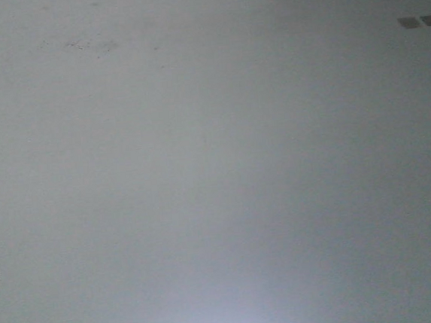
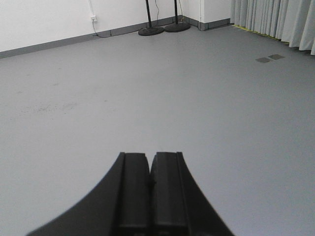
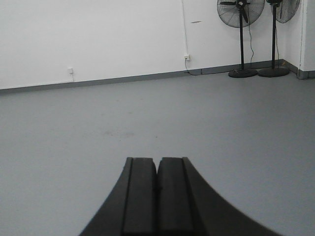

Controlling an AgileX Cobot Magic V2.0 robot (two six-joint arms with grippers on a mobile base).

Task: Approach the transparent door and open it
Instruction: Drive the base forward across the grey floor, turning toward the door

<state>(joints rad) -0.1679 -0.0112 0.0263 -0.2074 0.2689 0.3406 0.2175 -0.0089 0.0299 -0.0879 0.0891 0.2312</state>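
The transparent door shows in no view, so it lies somewhere outside what the cameras take in, and nothing can be said of its frame, bars or handle. That is the main risk, as I judge it: with no sight of the door, the base could drive off the wrong way. It might head toward the grey curtains [image 2: 275, 19] at the far right, or toward the two pedestal fans [image 3: 241, 14] by the far white wall [image 3: 98, 39], where cables trail to a socket. Glass is also hard to pick out, so a late sighting could mean bumping the panel. The front view gives only bare grey floor [image 1: 215, 161] with two small dark cover plates [image 1: 420, 21] at the far right. The left gripper [image 2: 149, 156] has its fingers pressed together on nothing, and so does the right gripper [image 3: 158, 161]; both point out low over the floor.
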